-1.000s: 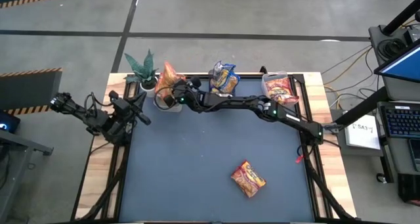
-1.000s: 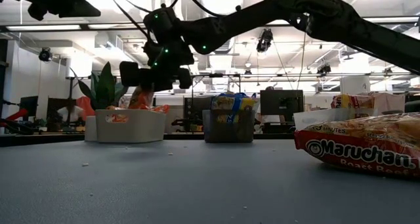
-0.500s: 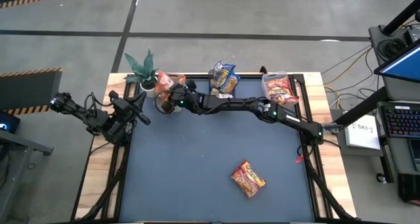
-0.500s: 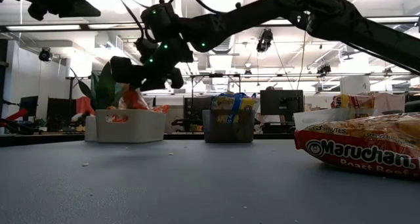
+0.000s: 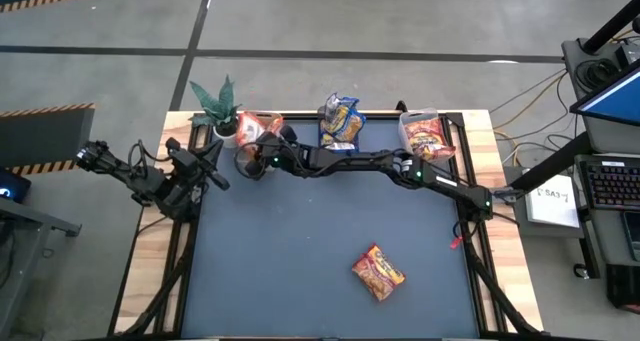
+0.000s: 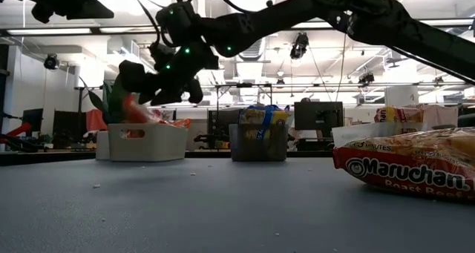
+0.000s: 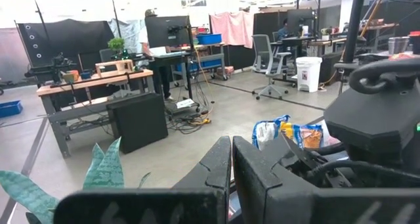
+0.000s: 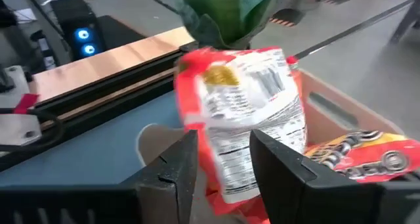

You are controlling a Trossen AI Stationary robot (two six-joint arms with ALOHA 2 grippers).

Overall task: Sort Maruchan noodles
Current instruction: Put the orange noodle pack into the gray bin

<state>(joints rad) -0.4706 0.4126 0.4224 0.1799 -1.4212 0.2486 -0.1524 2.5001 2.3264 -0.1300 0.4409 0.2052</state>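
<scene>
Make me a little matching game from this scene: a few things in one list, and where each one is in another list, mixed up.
Things:
1. right gripper
2. left gripper
3. blue-yellow packets
4. loose packet

Places:
A. flat on the mat, near side
B. over the left bin
C. middle bin
D. left table edge, idle

Pairs: 1-B, 2-D, 3-C, 4-A

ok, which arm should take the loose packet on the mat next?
Probably right. The loose packet lies on the right arm's side of the mat. The right gripper is over the far-left bin with an orange packet; the left gripper waits at the left edge.
</scene>
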